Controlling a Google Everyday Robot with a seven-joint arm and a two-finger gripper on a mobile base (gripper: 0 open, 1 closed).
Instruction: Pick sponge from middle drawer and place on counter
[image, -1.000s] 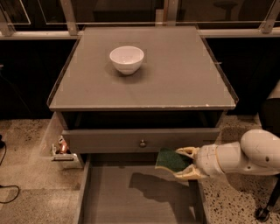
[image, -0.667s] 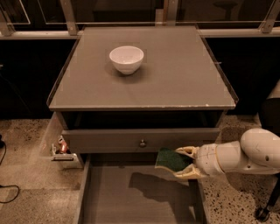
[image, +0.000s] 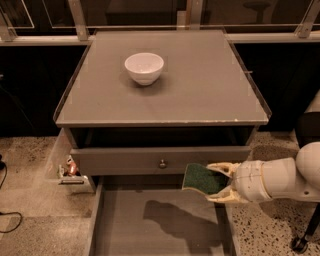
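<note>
Dim room, speckled floor, grey cabinet with a white bowl (image: 144, 67) on its top surface, the counter (image: 200, 85). Higher than a second ago: the gripper (image: 212, 182) stays clamped on the sponge (image: 200, 179), hanging clear above the right side of the open middle drawer (image: 125, 235). So the pick looks done and the lift to the counter remains. Green face toward the camera, free end pointing left, long axis roughly left-to-right.

White bowl (image: 144, 67), upright – grey drawer front (image: 120, 161) with round metal knob (image: 162, 163), speckled floor (image: 30, 200), small clutter (image: 70, 170) low at left
</note>
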